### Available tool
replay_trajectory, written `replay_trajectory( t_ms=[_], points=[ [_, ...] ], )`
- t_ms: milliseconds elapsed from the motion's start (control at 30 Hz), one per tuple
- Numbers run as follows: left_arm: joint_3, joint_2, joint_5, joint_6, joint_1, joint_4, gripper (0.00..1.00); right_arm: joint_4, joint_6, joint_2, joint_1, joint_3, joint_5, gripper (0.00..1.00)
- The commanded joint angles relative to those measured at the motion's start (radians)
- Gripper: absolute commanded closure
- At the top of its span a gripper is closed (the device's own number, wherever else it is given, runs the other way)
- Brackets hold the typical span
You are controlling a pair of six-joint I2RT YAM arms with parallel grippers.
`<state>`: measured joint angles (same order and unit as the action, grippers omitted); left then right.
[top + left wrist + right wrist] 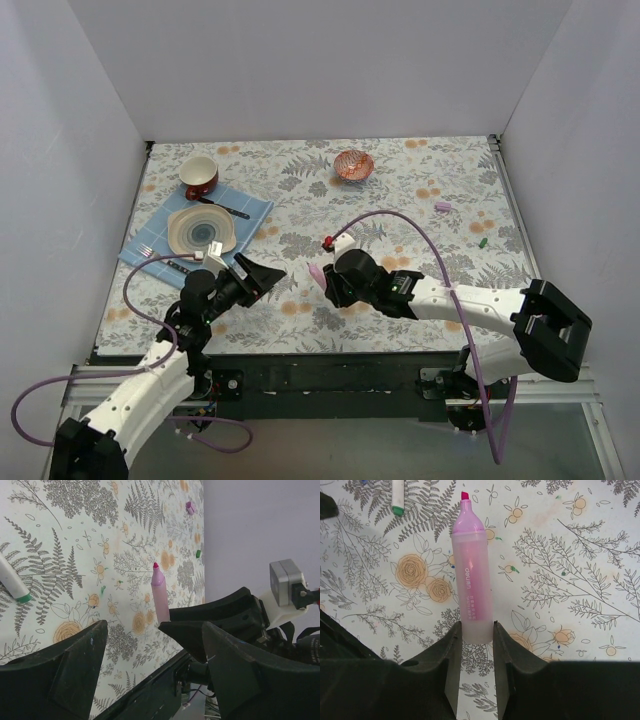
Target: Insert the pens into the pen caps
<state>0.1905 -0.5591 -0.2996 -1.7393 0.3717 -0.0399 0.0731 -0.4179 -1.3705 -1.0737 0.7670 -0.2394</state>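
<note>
While fast in the right pincer point(475, 630), pink marker point(470, 575) lengthwise, bare tip outward.

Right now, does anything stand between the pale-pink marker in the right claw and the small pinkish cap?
Nothing on the table does. The right claw holds the pale-pink plastic marker; bare floral cloth lies between it and the small pinkish plastic cap. Only the arm's purple cable arcs across that line.

Right hand point(169, 623) grips pink marker point(160, 597), its tip uncapped
</note>
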Motion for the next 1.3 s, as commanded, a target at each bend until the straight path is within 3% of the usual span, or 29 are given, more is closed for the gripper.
replay_trajectory(
  t_ms=[0,200,633,767,800,867,900,967,1000,1100,1267],
  points=[
    [0.013,-0.099,0.036,-0.022,0.068,-0.205,0.26,-0.097,-0.059,-0.002,0.001,0.064,-0.023,0.99],
    [0.01,-0.209,0.184,-0.011,0.2,-0.342,0.27,-0.145,-0.1,-0.035,0.001,0.121,0.008,0.99],
    [0.033,-0.346,0.252,0.018,0.225,-0.469,0.35,-0.289,-0.165,0.014,0.0,0.066,0.107,0.99],
    [0.032,-0.372,0.241,0.02,0.231,-0.499,0.46,-0.315,-0.179,0.034,0.0,0.049,0.124,0.99],
    [0.027,-0.374,0.235,0.021,0.233,-0.515,0.6,-0.325,-0.185,0.037,0.0,0.038,0.127,0.99],
    [0.024,-0.371,0.221,0.029,0.236,-0.525,0.76,-0.351,-0.182,0.048,0.0,0.029,0.161,0.99],
    [0.023,-0.36,0.2,0.034,0.236,-0.532,0.86,-0.363,-0.164,0.051,0.0,0.019,0.181,0.92],
    [0.023,-0.34,0.177,0.058,0.234,-0.525,0.93,-0.38,-0.144,0.074,0.001,0.008,0.232,0.79],
    [0.024,-0.328,0.154,0.07,0.234,-0.5,0.97,-0.377,-0.133,0.085,0.001,0.003,0.267,0.61],
    [0.03,-0.277,0.082,0.127,0.234,-0.46,1.0,-0.369,-0.094,0.154,0.006,-0.021,0.287,0.42],
    [0.012,-0.22,-0.071,0.202,0.236,-0.469,1.0,-0.348,-0.107,0.255,0.061,-0.032,0.308,0.38]
  ],
)
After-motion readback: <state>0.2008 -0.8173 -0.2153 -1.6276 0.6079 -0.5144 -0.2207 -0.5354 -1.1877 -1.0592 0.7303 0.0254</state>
